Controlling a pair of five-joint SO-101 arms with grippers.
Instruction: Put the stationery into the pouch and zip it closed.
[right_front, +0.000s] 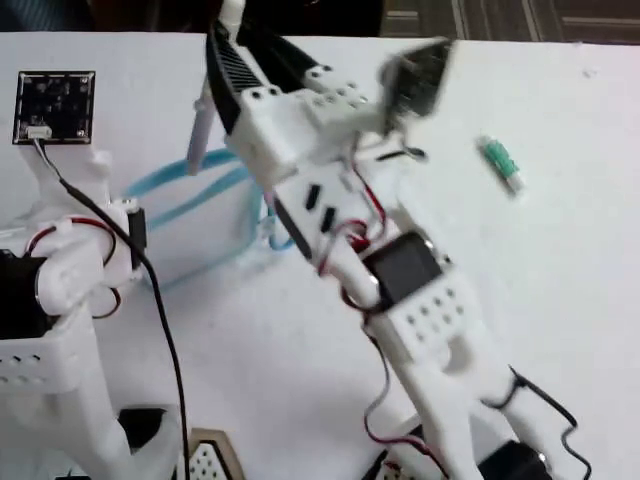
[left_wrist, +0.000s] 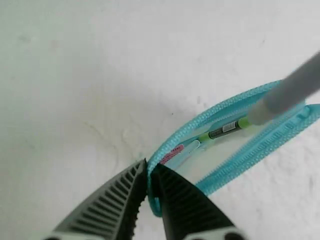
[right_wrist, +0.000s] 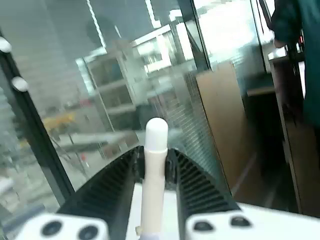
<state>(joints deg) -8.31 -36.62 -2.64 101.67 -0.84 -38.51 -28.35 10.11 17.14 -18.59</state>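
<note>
currently, table (right_front: 580, 260): white surface; carries both arms, the pouch and one loose item.
right arm (right_front: 420, 290): white, rises from the near right edge of the high view and extends up and across to the middle of the far side, above the pouch.
left arm (right_front: 60, 290): white, stands at the near left corner of the high view, just beside the pouch's left end.
pouch (right_front: 200, 220): clear body with a cyan zipper rim, lies flat on the table left of centre; in the left wrist view the pouch (left_wrist: 250, 152) has its zipper open and its mouth gaping.
right gripper (right_wrist: 156, 150): black ribbed jaws clamped on the pen's barrel, one jaw on each side.
left gripper (left_wrist: 148, 167): jaws pressed together, pinching the cyan rim at one end of the pouch.
pen (right_front: 201, 130): pale barrel, held steeply tilted; its lower end sits at the pouch's open mouth, contact cannot be told. the pen (left_wrist: 290, 90) crosses the rim in the left wrist view; the pen (right_wrist: 154, 165) stands out past the jaws in the right wrist view.
green pen (left_wrist: 222, 130): lies inside the pouch, along the zipper.
pink-labelled item (left_wrist: 172, 154): inside the pouch, near the pinched end.
green item (right_front: 500, 165): small, lies on the table well apart from the pouch, on the right.
</note>
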